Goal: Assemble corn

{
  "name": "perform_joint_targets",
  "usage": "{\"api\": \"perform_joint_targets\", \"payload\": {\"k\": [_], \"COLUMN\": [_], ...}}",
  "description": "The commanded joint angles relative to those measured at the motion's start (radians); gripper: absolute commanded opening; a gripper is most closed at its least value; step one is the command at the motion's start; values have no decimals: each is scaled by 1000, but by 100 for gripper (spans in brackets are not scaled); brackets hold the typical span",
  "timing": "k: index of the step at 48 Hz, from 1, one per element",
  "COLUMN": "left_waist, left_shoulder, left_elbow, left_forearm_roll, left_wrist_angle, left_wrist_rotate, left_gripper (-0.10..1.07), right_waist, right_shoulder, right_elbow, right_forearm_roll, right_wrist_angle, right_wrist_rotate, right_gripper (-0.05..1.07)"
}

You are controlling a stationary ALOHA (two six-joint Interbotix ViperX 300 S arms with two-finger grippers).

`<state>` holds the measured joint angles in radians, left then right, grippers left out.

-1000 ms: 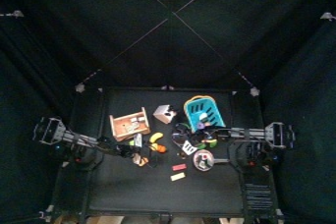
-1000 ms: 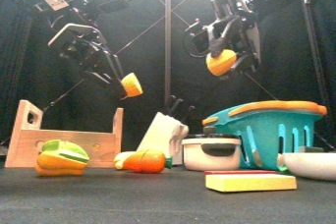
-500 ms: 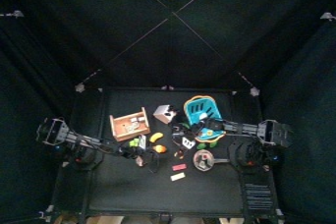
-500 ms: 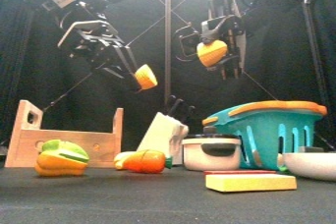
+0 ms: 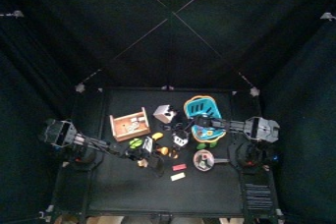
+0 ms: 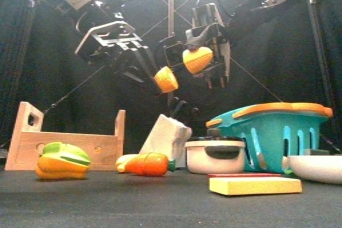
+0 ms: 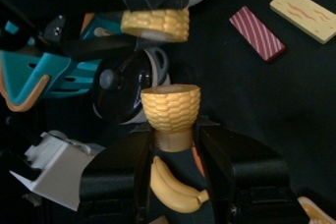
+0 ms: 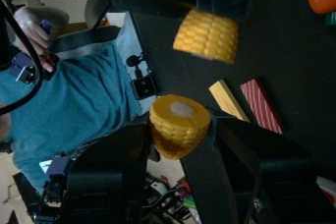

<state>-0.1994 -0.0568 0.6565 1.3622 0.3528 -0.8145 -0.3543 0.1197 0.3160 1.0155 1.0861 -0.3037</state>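
Left pincer [image 6: 151, 69] was closed on a short yellow corn-cob half [image 6: 167, 79], held in the air well above the worktop [image 6: 160, 204]. In the left wrist view that cob half [image 7: 171, 107] stood between the two jaws with its kernel end pointing away from the camera. Right pincer [image 6: 203, 44] gripped a second yellow corn-cob half [image 6: 198, 61], jaws set wide around it; the right wrist view showed this piece [image 8: 180, 125] clamped between both jaws. From the front the two halves hung near mid-frame, close together, the right one slightly higher; whether they touched could not be told. Each wrist view showed the other arm's half facing its own across a small gap.

On the worktop below: a lime-green and yellow toy piece [image 6: 63, 159] at front left, before an open wooden box [image 6: 64, 137]. An orange toy carrot [image 6: 150, 164] lay beside a plain yellow curved piece [image 6: 127, 161]. A white carton-shaped block [image 6: 166, 138] leaned behind them. To the right were a small silver pot [image 6: 215, 156], a teal basket with orange rim [image 6: 273, 133], and a flat yellow slab [image 6: 254, 185] at the front.
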Motion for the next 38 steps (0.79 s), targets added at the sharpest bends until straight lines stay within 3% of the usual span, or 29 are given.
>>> {"api": "perform_joint_targets", "payload": {"k": [1, 38], "left_waist": [-5, -15], "left_shoulder": [-2, 23], "left_elbow": [-31, -54], "left_forearm_roll": [14, 21], "left_wrist_angle": [5, 25], "left_wrist_rotate": [0, 0], "left_gripper": [63, 63], "right_waist": [-9, -3], "right_shoulder": [-6, 51], "right_elbow": [-32, -71], "right_forearm_roll": [2, 2], "right_wrist_angle": [18, 43], "right_wrist_rotate": [-3, 0], "right_gripper": [66, 66]}}
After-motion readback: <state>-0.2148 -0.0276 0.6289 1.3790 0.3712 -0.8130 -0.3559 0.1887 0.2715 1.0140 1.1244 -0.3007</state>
